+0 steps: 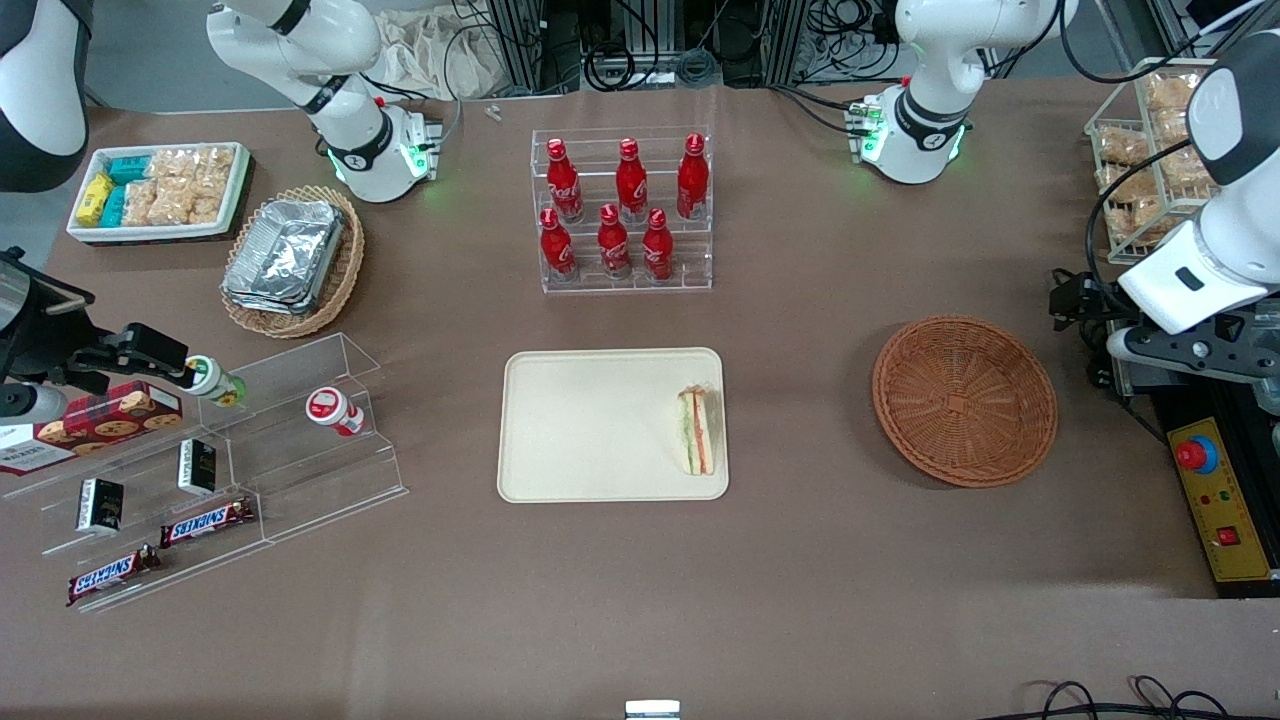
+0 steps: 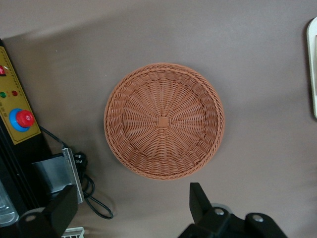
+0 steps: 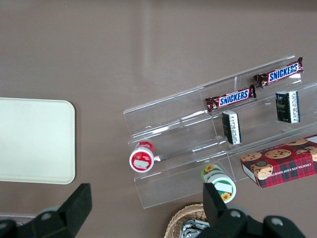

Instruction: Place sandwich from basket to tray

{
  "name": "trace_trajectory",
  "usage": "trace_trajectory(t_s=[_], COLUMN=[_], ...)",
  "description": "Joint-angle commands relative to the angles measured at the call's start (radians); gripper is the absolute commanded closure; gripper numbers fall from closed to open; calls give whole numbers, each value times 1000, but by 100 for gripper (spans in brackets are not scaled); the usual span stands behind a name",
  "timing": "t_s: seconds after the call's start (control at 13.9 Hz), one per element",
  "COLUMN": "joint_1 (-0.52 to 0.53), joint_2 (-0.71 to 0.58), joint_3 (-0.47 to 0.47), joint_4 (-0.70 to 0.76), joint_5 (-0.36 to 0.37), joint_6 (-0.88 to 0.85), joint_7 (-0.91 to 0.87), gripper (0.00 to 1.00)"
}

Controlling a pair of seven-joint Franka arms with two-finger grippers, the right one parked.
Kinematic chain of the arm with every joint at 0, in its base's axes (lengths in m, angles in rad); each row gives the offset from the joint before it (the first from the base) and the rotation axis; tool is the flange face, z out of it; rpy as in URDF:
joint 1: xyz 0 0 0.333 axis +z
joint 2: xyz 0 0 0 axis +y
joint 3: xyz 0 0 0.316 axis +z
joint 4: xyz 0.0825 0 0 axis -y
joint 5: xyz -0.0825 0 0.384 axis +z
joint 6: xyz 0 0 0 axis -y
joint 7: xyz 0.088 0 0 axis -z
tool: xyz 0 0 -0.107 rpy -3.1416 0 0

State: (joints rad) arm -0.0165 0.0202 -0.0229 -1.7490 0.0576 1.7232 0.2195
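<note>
The sandwich [image 1: 697, 430] lies on the cream tray [image 1: 590, 430], at the tray's edge nearest the basket, with its orange and green filling showing. The reddish-brown wicker basket [image 1: 964, 400] stands empty toward the working arm's end of the table. It also shows in the left wrist view [image 2: 163, 126], and so does a strip of the tray's rim [image 2: 313, 64]. My left gripper [image 1: 1075, 305] hangs above the table's edge beside the basket, away from the tray. In the left wrist view the gripper [image 2: 131, 206] is open wide and holds nothing.
A rack of red cola bottles [image 1: 623, 210] stands farther from the camera than the tray. A yellow control box with a red button [image 1: 1215, 500] and a wire rack of snack bags [image 1: 1150, 150] lie by the working arm. A clear snack shelf [image 1: 200, 460] stands toward the parked arm's end.
</note>
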Motion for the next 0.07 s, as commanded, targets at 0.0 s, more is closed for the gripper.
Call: trace_trajectory(t_s=[0.0], joint_1=[-22], joint_2=[18], joint_3=[1], joint_4=[51], joint_5=[45], joint_6=[-13], joint_7=[0], gripper=[0])
